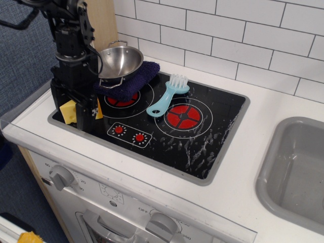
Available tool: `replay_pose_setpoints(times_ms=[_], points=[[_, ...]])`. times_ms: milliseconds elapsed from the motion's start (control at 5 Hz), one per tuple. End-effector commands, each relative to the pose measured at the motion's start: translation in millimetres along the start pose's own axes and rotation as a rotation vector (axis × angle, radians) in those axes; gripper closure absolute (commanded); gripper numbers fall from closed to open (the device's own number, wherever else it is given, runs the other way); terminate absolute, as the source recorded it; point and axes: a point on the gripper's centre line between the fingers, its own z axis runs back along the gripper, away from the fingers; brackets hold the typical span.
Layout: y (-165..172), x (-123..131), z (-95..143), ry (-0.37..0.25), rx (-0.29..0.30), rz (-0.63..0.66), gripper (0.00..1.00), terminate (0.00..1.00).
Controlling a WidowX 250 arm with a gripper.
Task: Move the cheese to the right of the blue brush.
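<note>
The cheese is a yellow wedge at the front left corner of the black cooktop. My gripper is down over it, and its dark fingers cover the cheese's middle. Only the wedge's left end and a thin sliver on its right show. The jaws look open around the cheese, which still rests on the cooktop. The blue brush lies between the two red burners, bristles at the back and handle pointing to the front left.
A steel bowl sits on a dark blue cloth just behind my gripper. The right red burner lies beside the brush. A grey sink is at the far right. White tiles form the back wall.
</note>
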Motion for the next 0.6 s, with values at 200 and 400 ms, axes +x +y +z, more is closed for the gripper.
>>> replay_pose_setpoints(times_ms=[200,400], points=[[0.4,-4.3,19.4,-0.058,0.03,0.009,1.0,0.0],[-1.6,-20.5,41.0,-0.149,-0.027,0.041,1.0,0.0]])
